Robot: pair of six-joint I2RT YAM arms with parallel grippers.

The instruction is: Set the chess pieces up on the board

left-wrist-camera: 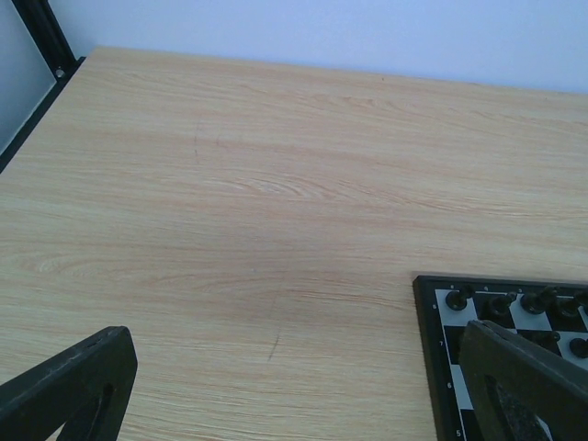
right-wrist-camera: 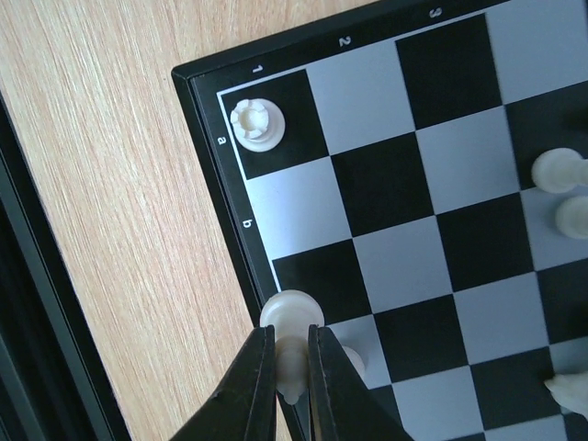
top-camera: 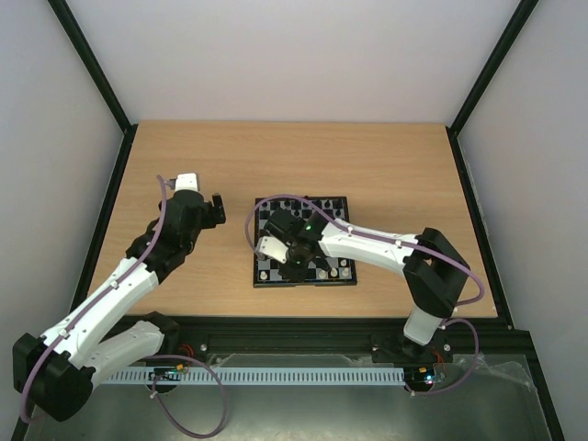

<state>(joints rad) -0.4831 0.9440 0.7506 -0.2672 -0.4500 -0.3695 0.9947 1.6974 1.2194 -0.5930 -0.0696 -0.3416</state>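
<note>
The board [top-camera: 303, 284] lies at the table's middle, with black pieces [top-camera: 317, 213] on its far rows and cream-white pieces [top-camera: 342, 267] near its front. My right gripper [right-wrist-camera: 291, 367] is shut on a cream-white piece [right-wrist-camera: 292, 317], held tilted just above the board's edge [right-wrist-camera: 207, 165] near the c square of the first column. A white rook [right-wrist-camera: 256, 123] stands on a1. Another white piece [right-wrist-camera: 356, 357] peeks out beside my finger. My left gripper [left-wrist-camera: 294, 404] is open and empty over bare table left of the board [left-wrist-camera: 424, 340], where black pieces [left-wrist-camera: 457, 296] show.
More white pieces [right-wrist-camera: 556, 170] stand at the right edge of the right wrist view. A black frame rail [top-camera: 322, 323] runs along the table's near edge. Side walls close in the table on the left and right.
</note>
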